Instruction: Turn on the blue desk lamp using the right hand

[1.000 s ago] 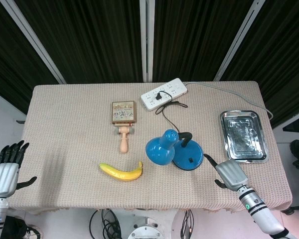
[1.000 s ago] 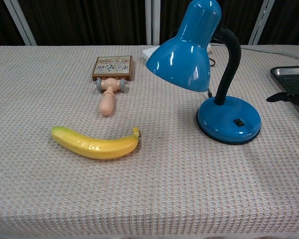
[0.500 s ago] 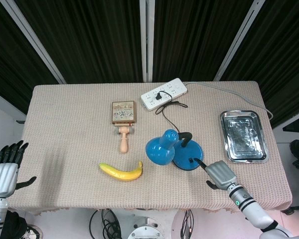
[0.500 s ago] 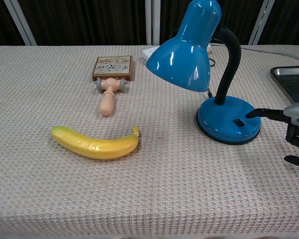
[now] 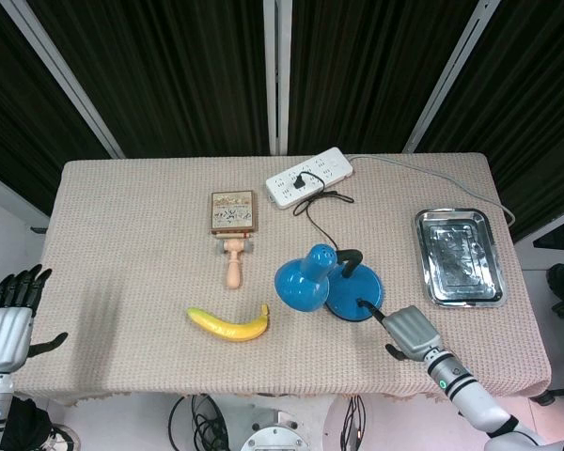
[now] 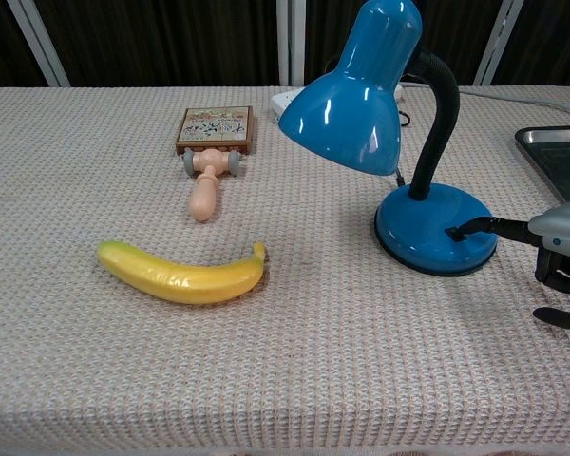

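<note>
The blue desk lamp (image 6: 361,95) stands right of centre on a round blue base (image 5: 352,296), its shade (image 5: 301,282) tipped toward the front and unlit. My right hand (image 5: 411,331) lies just right of the base (image 6: 435,228), one finger stretched out with its black tip on the small switch on top of the base, the other fingers curled in. In the chest view that hand (image 6: 562,249) shows at the right edge. My left hand (image 5: 7,319) hangs off the table's left front corner, fingers apart and holding nothing.
A banana (image 5: 229,323) lies in front of a small wooden mallet (image 5: 233,225). A white power strip (image 5: 308,175) with the lamp's cord sits at the back. A metal tray (image 5: 458,256) rests at the right, close behind my right hand.
My right hand moved left from beside the tray to the lamp base; its outstretched fingertip went from short of the base onto the switch. The lamp stays unlit.
</note>
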`<state>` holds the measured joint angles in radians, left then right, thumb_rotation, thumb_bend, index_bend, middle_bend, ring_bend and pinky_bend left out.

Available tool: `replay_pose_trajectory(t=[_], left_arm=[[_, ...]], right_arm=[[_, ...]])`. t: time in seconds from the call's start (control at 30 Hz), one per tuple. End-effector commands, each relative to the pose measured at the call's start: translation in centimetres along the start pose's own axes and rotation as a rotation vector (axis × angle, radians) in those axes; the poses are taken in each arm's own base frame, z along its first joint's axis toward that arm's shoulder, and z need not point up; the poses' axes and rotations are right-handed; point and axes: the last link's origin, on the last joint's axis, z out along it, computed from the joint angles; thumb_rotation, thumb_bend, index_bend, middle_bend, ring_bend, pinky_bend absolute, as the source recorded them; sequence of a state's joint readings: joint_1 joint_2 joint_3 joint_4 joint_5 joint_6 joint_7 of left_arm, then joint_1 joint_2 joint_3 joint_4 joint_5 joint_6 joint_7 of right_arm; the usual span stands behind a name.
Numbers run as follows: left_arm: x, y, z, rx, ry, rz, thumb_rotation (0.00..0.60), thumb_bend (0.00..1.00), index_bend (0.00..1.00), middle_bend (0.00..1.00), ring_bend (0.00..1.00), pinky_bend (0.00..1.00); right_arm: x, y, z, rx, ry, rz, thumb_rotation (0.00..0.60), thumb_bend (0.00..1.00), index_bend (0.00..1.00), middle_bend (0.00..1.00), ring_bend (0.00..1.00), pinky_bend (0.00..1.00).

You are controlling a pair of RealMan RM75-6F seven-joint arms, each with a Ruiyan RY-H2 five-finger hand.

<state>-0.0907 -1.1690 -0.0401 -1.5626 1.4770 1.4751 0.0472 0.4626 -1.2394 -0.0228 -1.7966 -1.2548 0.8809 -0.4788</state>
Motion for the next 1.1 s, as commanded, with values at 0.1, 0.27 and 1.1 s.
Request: replay_pose_trajectory(t=[0.1, 0.27, 1.1], left_arm=[[0.0, 0.0, 0.0, 0.000, -0.001, -0.001, 0.600, 0.00, 0.00, 0.00, 0.00, 0.00], [0.0, 0.0, 0.0, 0.001, -0.002, 0.000, 0.600, 0.00, 0.00, 0.00, 0.00, 0.00], [0.6, 0.2, -0.1, -0.010, 0.011, 0.001, 0.600, 0.00, 0.00, 0.00, 0.00, 0.00]], right_arm=[[-0.3, -0.1, -0.1, 0.010, -0.027, 0.006, 0.600, 0.29, 0.00, 0.89, 0.84, 0.81], [-0.6, -0.3, -0.4, 0.013, -0.040, 0.004, 0.600, 0.29, 0.00, 0.89, 0.84, 0.81], [1.7, 9.3, -11.8, -0.496, 0.512, 0.009, 0.600, 0.00, 0.00, 0.00, 0.00, 0.00]])
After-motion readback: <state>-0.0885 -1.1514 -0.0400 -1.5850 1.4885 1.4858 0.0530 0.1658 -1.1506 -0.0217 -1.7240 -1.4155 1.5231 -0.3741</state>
